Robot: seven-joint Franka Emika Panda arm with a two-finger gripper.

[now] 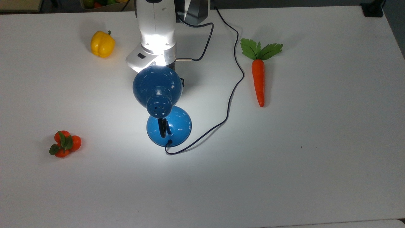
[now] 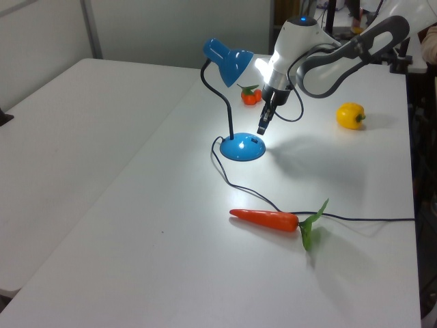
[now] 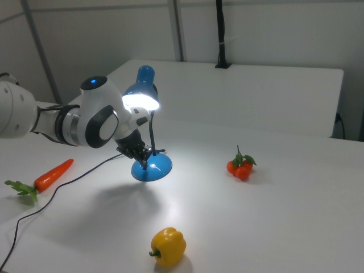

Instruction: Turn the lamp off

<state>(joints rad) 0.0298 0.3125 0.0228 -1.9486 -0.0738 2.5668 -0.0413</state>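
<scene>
Lamp (image 1: 157,87): glossy blue, standing upright on the white table (image 1: 316,158). Lit, with a bright pool of light on the surface around it. Round dome shade, vent holes in its cap, tipped downward. Curved black neck rising from a round blue base (image 2: 242,147). Thin dark cord (image 1: 232,91) leaves the base edge, loops across the table and runs off toward the far edge in the top view.
</scene>
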